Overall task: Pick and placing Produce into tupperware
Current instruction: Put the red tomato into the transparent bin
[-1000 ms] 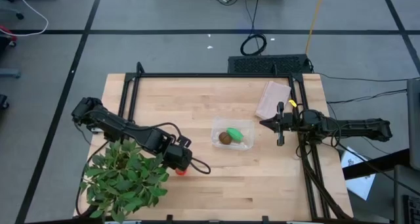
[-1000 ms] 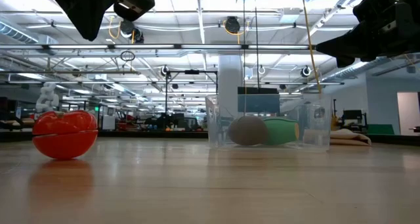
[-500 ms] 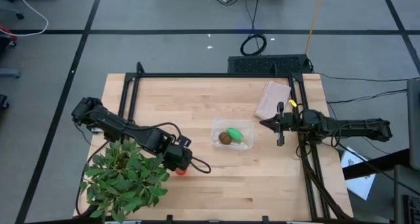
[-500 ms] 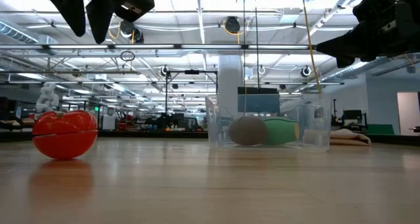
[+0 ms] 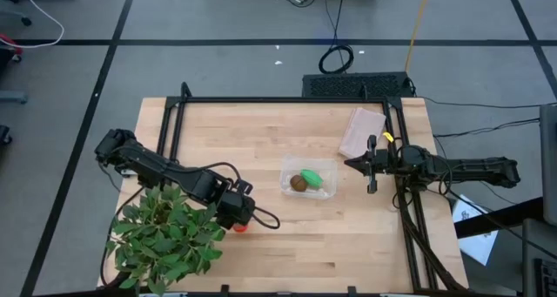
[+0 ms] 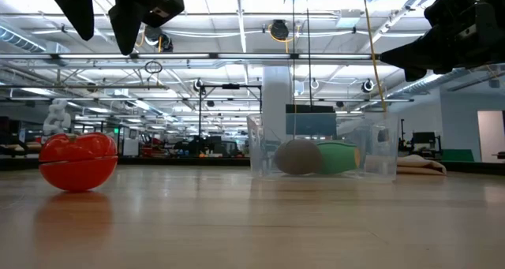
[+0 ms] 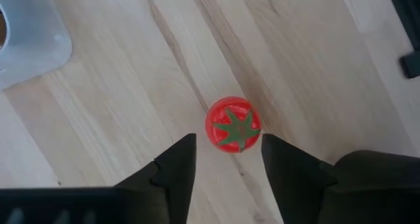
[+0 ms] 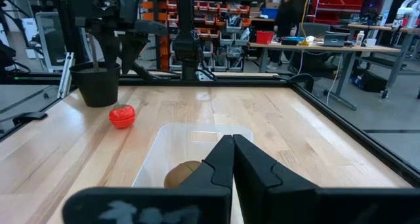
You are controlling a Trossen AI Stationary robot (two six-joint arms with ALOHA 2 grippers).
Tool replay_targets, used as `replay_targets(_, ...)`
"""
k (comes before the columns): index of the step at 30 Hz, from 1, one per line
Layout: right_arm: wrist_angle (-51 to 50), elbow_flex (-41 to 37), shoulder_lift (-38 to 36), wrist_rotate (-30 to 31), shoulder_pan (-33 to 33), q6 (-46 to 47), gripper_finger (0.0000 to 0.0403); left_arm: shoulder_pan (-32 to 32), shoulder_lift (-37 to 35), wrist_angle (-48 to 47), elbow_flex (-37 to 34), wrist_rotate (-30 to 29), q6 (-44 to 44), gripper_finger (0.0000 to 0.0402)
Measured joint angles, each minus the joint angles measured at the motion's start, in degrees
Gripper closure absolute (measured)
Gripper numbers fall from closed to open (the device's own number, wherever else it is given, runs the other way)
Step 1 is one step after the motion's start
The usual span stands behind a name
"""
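Observation:
The red tomato-like ball (image 7: 233, 124) rests on the wood table (image 5: 287, 245), near the leafy plant. My left gripper (image 7: 228, 161) hangs open above it, fingers pointing down, well clear of it in the low view (image 6: 102, 16). The clear tupperware (image 5: 309, 178) stands at the table's middle. The brown kiwi-like oval (image 5: 298, 184) and the green oblong piece (image 5: 312, 178) lie inside it. My right gripper (image 5: 357, 164) is shut and hovers level, just right of the tupperware, holding nothing.
A large leafy plant in a dark pot (image 5: 165, 236) stands at the near left, right beside my left arm. A pinkish-tan flat packet (image 5: 362, 131) lies at the far right. A black frame (image 5: 174, 123) runs along the table's left, far and right edges.
My left gripper has opened above the tomato: its fingers, together a second ago, now stand apart. The tomato and the tupperware have stayed where they were.

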Motion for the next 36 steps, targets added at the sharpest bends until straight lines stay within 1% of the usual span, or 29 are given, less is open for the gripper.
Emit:
replay_targets(4,-0.1,0.0,0.0,0.0,0.01,0.0,0.0403,0.0,0.0,0.56,-0.01,1.0,-0.55,0.0205)
replay_targets(12,-1.36,0.0,-0.02,0.0,0.01,0.0,0.0403,0.01,0.0,2.73,-0.04,1.04,-0.56,0.0169)
replay_targets(18,-1.65,0.0,-0.03,0.0,0.01,0.26,0.0403,0.15,2.27,4.98,-1.9,1.43,0.04,0.0149)
replay_targets(24,-2.21,-0.07,0.38,0.0,0.01,0.26,0.0403,0.35,4.61,7.05,-2.41,1.84,0.57,0.0142)
replay_targets(36,-2.34,-0.07,1.05,-0.01,0.02,0.66,0.0403,0.39,10.06,6.9,-2.49,4.0,-0.2,0.014)
